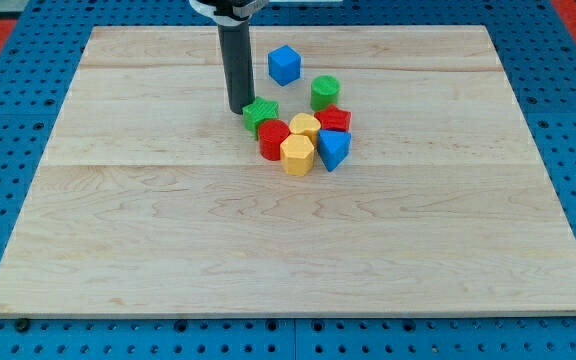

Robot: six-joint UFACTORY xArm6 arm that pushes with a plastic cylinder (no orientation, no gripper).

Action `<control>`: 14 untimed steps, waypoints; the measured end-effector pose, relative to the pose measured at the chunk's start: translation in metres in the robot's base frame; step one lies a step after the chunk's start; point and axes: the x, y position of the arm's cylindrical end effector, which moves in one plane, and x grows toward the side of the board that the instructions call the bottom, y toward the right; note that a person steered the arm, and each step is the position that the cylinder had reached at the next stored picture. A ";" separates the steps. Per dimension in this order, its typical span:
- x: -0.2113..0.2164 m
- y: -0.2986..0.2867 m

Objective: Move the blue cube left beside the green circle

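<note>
Wooden board [168,250] on a blue pegboard [8,100], blocks bunched toward the view's top.

No claw here, so nothing held: only a dark rod [236,65] with my tip [240,109] just left of, seemingly touching, a green star-like block [261,114]. Below and right, tightly packed: red cylinder [273,139], yellow hexagon [297,154], second yellow block [305,126], red block [334,120], blue wedge-like block [333,149]. Blue cube [284,64] alone, up-left of the green circle [325,92], near but apart.
</note>
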 end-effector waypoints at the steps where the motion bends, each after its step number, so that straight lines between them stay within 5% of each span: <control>1: 0.001 0.027; 2: 0.001 0.049; 4: -0.026 -0.042; 8: -0.154 0.047; 14: -0.062 0.079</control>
